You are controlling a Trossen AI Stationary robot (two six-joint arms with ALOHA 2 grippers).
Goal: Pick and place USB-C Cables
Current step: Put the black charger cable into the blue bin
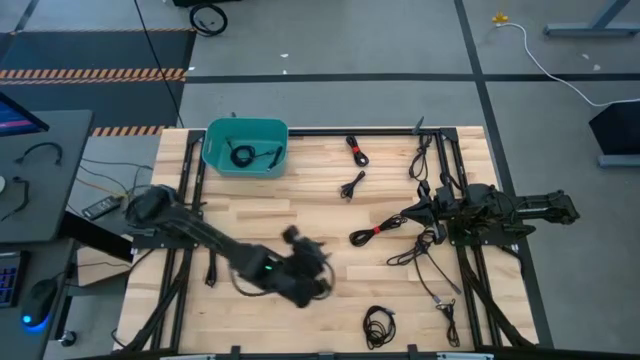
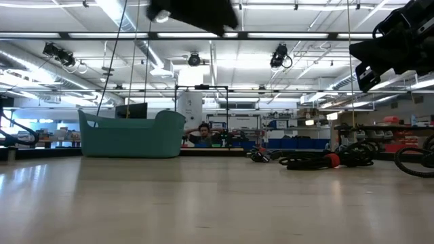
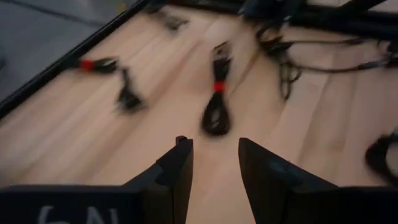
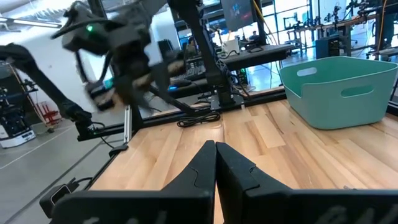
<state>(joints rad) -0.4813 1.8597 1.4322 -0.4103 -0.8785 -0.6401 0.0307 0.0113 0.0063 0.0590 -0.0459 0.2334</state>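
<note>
Several thin black USB-C cables lie on the wooden table, some bound with red ties: one red-tied bundle (image 1: 372, 232) (image 3: 216, 107) in the middle, another (image 1: 357, 150) near the far edge, a small one (image 1: 352, 185), a loose one (image 1: 415, 250) and a coil (image 1: 380, 325) near the front. One cable (image 1: 243, 155) lies in the teal bin (image 1: 245, 147) (image 2: 132, 132) (image 4: 339, 87). My left gripper (image 1: 320, 260) (image 3: 214, 163) hovers open over bare wood, left of the middle red-tied bundle. My right gripper (image 1: 408, 215) (image 4: 216, 155) is shut, raised at the table's right side, and holds nothing.
Black frame rails (image 1: 190, 190) run along the table's left and right sides, and robot wiring (image 1: 430, 165) trails by the right arm's base. A white cord (image 1: 545, 55) lies on the floor beyond the table. Bare wood (image 1: 280, 215) stretches between the bin and my left gripper.
</note>
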